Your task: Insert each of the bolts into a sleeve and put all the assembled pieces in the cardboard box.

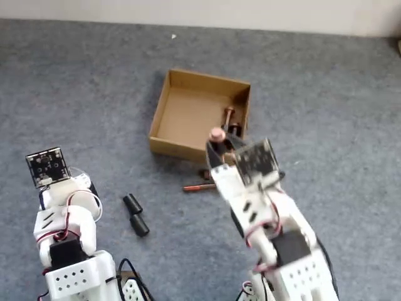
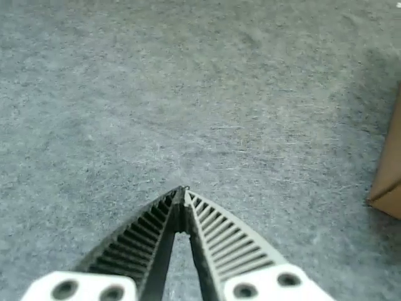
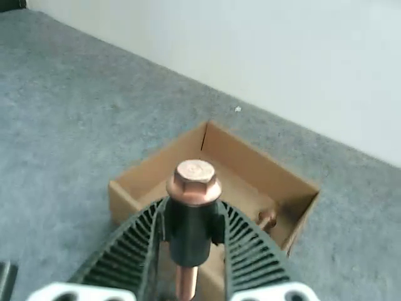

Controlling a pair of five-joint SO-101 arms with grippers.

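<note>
1. Right gripper (image 3: 190, 212): both ribbed fingers are clamped against the black sleeve (image 3: 188, 241) of an assembled piece. It is held upright in the air near the cardboard box (image 3: 250, 164).
2. Assembled piece: a copper-coloured bolt (image 3: 195, 180) passes through the sleeve, with its hex flange head seated on top and the shank tip showing below.
3. Handling, judged: the bolt is rigid metal and dense for its size. The sleeve looks matte and less slippery, so its mid-body is the sound hold. Keep the piece head-up, since the bolt is likely to slide out if tipped over.
4. Box contents: two finished pieces lie against the far-right wall.
5. Left gripper (image 2: 183, 191): its fingers are pressed together on nothing, over bare grey carpet (image 2: 188, 94).
6. Carpet stock: two loose bolts lie just in front of the box. Two loose sleeves (image 1: 132, 202) (image 1: 140, 225) lie between the arms.
</note>
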